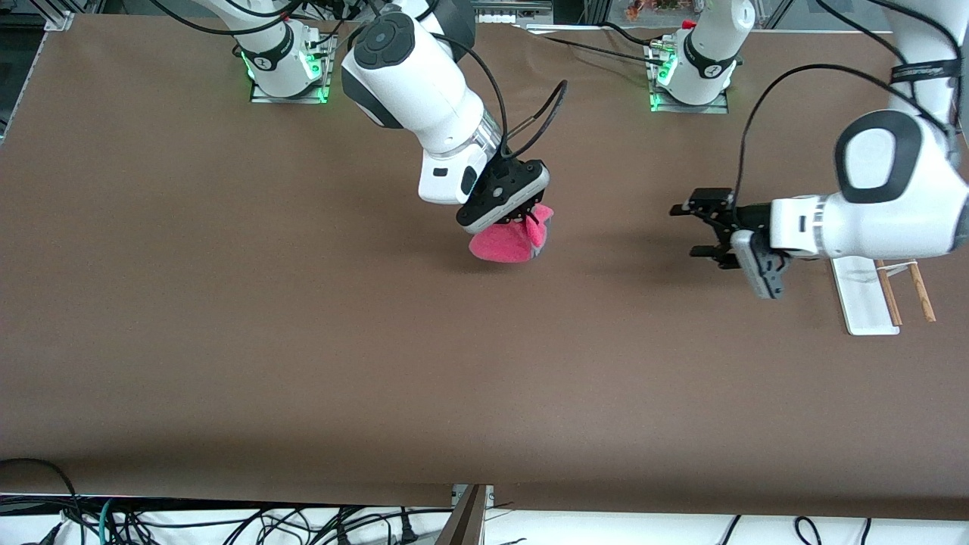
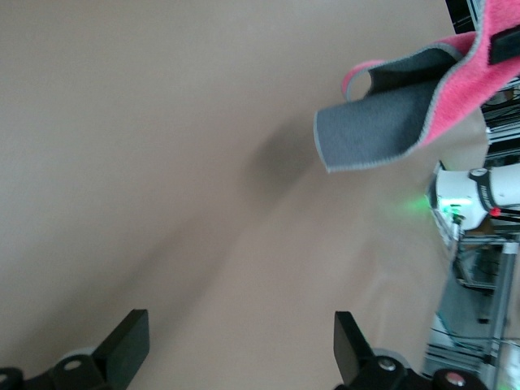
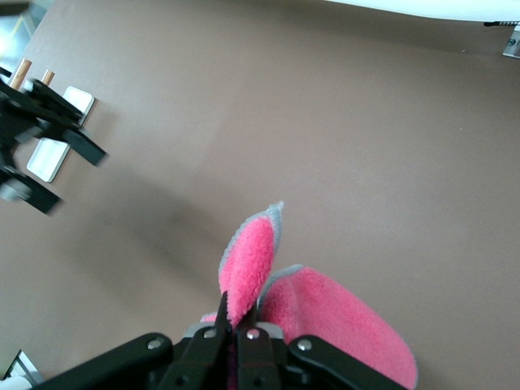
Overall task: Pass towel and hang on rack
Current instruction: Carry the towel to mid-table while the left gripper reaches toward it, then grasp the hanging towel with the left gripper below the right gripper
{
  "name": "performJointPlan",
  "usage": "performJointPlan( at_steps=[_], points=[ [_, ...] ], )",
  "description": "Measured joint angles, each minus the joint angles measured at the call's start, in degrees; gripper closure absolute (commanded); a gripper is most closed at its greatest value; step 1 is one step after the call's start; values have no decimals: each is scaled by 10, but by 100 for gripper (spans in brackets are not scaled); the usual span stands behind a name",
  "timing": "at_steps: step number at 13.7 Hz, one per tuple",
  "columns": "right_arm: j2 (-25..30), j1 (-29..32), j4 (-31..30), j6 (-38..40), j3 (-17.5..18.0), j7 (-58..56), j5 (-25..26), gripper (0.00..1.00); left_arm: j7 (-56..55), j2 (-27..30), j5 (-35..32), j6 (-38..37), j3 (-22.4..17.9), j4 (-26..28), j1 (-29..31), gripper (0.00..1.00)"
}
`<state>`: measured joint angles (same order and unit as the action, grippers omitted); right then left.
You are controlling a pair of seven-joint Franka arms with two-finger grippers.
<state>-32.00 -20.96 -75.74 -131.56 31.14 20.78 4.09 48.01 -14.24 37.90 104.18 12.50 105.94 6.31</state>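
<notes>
Pink towel (image 1: 509,244) is dangling from our right gripper (image 1: 522,218) over the table's middle, well apart from the rack (image 1: 863,299); we are mid-handover. Our left gripper (image 2: 240,349) is gaping empty, facing the towel (image 2: 390,122). Right fingers (image 3: 218,337) are pinching cloth; next, closing the gap.

High front camera, two wrist cameras

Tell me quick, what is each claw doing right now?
Right gripper: shut on the small fuzzy pink towel, held up over the brown table.
Left gripper: open, empty, moving above the table.
</notes>
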Motion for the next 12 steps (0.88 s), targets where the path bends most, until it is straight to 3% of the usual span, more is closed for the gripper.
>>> performJointPlan(
  at_steps=[7, 12],
  points=[
    [0, 0, 0, -22, -6, 0, 0, 100, 83, 14, 48, 212, 134, 68, -11, 0],
    [0, 0, 0, -25, -7, 0, 0, 100, 208, 12, 115, 307, 175, 98, -13, 7]
  ],
)
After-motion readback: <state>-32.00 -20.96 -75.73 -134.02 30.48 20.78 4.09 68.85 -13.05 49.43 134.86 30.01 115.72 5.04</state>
